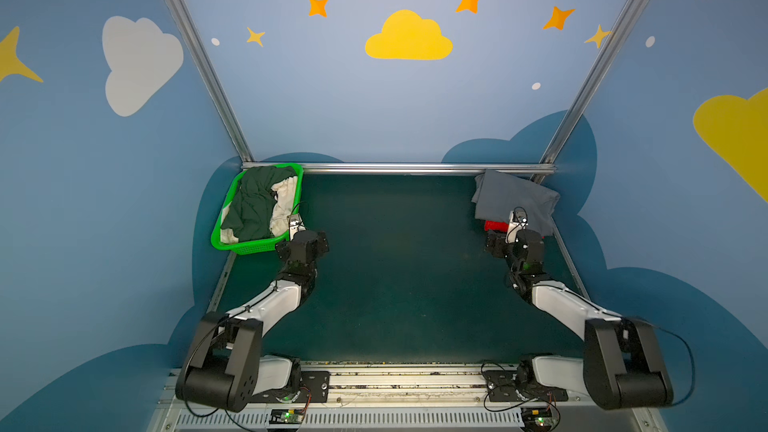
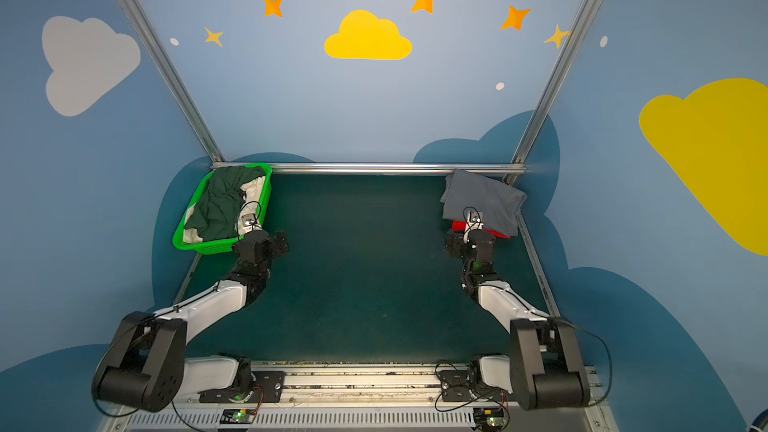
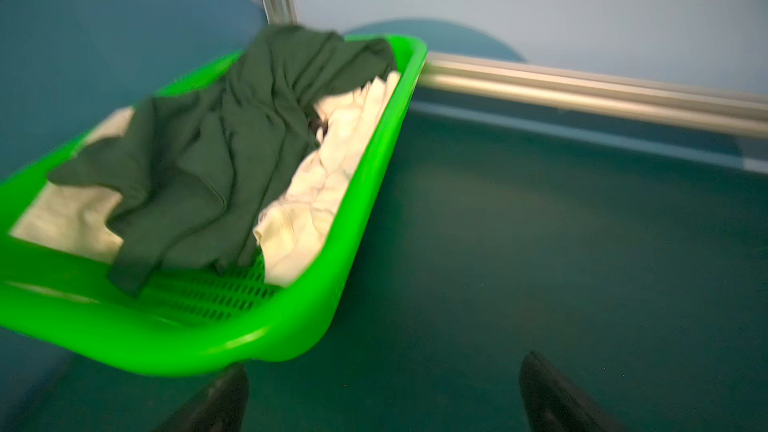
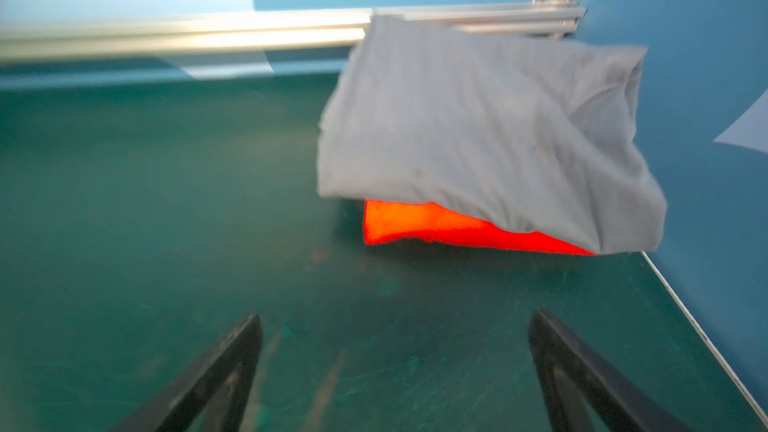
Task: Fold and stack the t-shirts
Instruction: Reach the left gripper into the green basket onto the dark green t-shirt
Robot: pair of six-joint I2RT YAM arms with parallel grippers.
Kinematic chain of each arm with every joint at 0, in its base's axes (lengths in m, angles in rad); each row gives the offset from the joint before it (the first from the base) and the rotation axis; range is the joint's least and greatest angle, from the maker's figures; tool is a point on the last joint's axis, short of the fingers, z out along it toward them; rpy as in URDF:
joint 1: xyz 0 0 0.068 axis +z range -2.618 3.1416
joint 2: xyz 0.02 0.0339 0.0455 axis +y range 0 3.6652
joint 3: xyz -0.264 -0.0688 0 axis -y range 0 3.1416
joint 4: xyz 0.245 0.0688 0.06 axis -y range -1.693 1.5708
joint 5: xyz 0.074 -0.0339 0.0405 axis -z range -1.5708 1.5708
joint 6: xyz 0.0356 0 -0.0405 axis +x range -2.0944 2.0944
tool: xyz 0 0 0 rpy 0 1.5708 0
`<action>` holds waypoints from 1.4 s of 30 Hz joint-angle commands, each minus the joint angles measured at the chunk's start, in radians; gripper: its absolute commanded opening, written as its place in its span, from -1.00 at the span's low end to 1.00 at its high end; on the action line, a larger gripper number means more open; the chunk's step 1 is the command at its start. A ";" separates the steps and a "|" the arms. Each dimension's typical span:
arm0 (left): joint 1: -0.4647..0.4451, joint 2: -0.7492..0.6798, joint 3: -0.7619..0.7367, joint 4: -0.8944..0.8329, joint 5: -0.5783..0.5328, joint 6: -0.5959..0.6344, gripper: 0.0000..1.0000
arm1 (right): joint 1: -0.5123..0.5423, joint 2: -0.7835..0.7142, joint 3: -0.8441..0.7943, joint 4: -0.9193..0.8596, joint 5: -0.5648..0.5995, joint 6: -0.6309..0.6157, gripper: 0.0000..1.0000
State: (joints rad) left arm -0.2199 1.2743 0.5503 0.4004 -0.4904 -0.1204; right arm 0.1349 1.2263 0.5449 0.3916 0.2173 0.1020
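Observation:
A dark green t-shirt (image 1: 249, 205) (image 3: 216, 151) lies crumpled on top of a cream-white t-shirt (image 1: 286, 201) (image 3: 328, 184) in the bright green basket (image 1: 249, 246) (image 3: 249, 338) at the far left. At the far right a grey t-shirt (image 1: 513, 199) (image 4: 478, 130) lies folded on a folded red t-shirt (image 1: 495, 225) (image 4: 419, 222), of which only the near edge shows. My left gripper (image 1: 302, 243) (image 3: 385, 361) is open and empty beside the basket's near right corner. The right gripper (image 1: 515, 241) (image 4: 397, 314) is open and empty over the mat, just short of the red edge.
The dark teal mat (image 1: 395, 263) covers the table between the arms. A metal rail (image 1: 399, 168) runs along the back edge, with blue walls close on both sides. The grey t-shirt's far corner rests against the rail and the right wall.

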 commanded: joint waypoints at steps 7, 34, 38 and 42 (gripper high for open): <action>0.036 0.000 0.373 -0.564 -0.187 -0.327 1.00 | 0.008 -0.184 0.188 -0.504 -0.125 0.300 0.96; 0.461 0.822 1.042 -0.913 -0.094 -0.245 0.38 | 0.010 -0.121 0.281 -0.639 -0.408 0.355 0.96; 0.465 0.909 1.179 -0.985 -0.112 -0.223 -0.08 | 0.011 -0.104 0.284 -0.630 -0.425 0.359 0.96; 0.465 0.931 1.233 -1.008 -0.114 -0.211 -0.93 | 0.011 -0.104 0.290 -0.651 -0.418 0.358 0.96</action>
State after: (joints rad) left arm 0.2375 2.2024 1.7535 -0.5571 -0.5766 -0.3546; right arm 0.1406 1.1244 0.7990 -0.2485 -0.1894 0.4564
